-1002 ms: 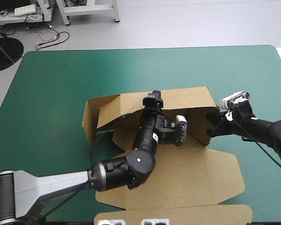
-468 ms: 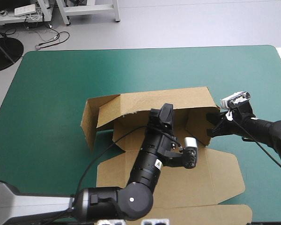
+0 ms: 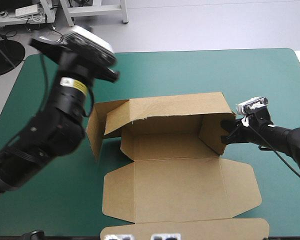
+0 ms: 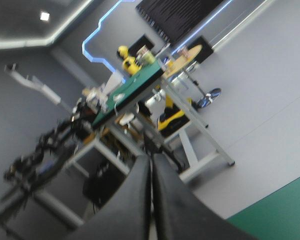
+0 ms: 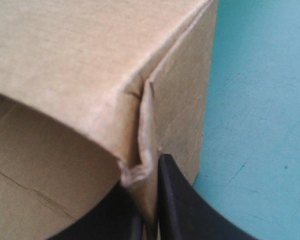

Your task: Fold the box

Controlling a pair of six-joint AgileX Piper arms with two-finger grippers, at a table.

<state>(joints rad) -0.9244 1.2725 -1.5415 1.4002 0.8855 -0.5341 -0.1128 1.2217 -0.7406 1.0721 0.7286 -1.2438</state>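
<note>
1. Black left claw (image 4: 151, 159), earlier over the brown box (image 3: 175, 170), is now raised above the tabletop's (image 3: 200, 70) far-left part, pressed together.
2. The right claw (image 5: 150, 200) pinches the box's right wall, mid-tabletop.

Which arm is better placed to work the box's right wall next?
Right. The right gripper is shut on the box at its right wall; the left gripper, shut, is raised above the table, pointing into the room.

Overhead; wrists: roomward, close on box (image 5: 80, 60)
</note>
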